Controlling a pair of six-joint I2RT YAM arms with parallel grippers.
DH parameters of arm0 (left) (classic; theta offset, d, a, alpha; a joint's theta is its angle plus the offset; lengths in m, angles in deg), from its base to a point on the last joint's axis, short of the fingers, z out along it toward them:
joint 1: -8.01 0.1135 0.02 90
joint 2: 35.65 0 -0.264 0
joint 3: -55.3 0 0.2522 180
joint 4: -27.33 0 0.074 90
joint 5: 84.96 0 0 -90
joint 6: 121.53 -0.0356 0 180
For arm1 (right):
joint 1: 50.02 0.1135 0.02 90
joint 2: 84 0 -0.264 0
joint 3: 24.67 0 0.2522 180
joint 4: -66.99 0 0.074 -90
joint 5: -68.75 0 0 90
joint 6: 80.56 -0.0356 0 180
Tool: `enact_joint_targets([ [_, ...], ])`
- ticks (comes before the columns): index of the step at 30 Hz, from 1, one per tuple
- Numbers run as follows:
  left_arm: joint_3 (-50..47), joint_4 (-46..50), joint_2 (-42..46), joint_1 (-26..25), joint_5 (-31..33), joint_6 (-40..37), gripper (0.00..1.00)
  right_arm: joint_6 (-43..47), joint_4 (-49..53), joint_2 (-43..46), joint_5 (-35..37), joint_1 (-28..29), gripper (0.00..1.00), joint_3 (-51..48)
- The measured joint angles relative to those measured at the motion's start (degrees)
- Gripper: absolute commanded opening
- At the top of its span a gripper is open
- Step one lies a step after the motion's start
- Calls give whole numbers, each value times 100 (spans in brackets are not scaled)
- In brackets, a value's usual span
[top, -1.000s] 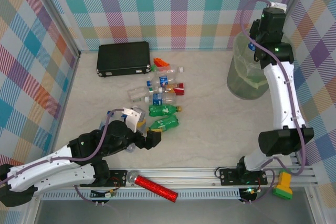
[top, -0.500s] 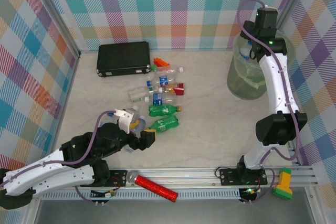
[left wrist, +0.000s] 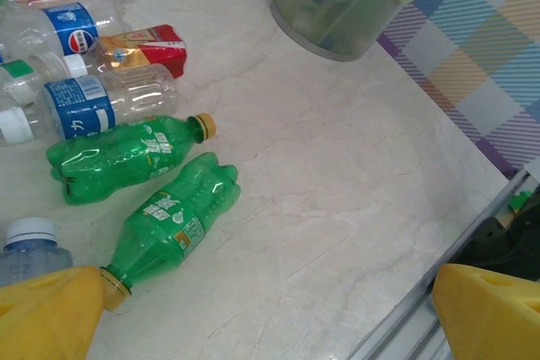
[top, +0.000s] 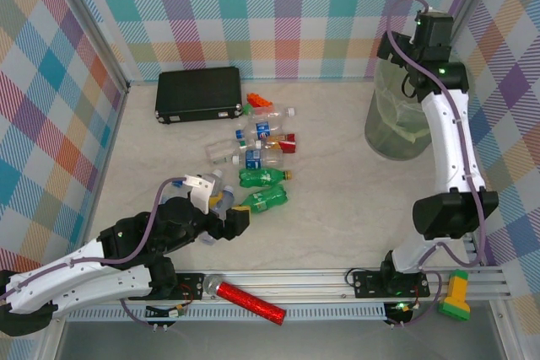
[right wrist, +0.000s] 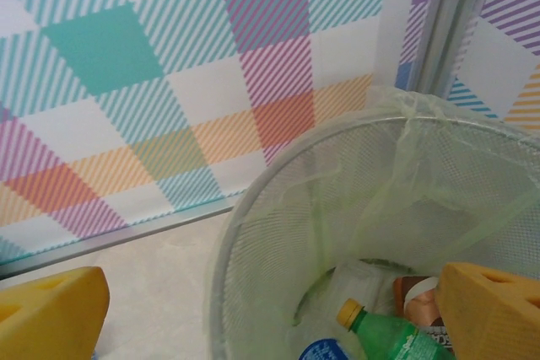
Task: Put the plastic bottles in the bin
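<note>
Right gripper [right wrist: 270, 318] hangs with jaws wide apart and empty above the bin [right wrist: 253, 200], placed so a drop lands among the bottles [right wrist: 388, 339] inside. My left gripper [left wrist: 270, 318], equally spread, hovers well above the table near the nearest green bottle [left wrist: 173, 221], lined up to grab it, I judge.

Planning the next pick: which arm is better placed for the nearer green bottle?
Left. The left tool, open, hovers at the cap of the green bottle; the right tool, also open, is over the bin, far from it.
</note>
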Motion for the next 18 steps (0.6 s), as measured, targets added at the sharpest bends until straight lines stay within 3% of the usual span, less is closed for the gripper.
enact_joint_targets([
  [7,-22,72,-94,0,629,330,99,-330,22,1056,-525,337,99,-737],
  [12,-44,503,-369,0,1257,835,100,-310,-251,1797,-647,1161,99,-1980],
  [18,-68,1215,-859,0,1718,1591,100,-428,-570,2074,-761,2068,99,-3314],
])
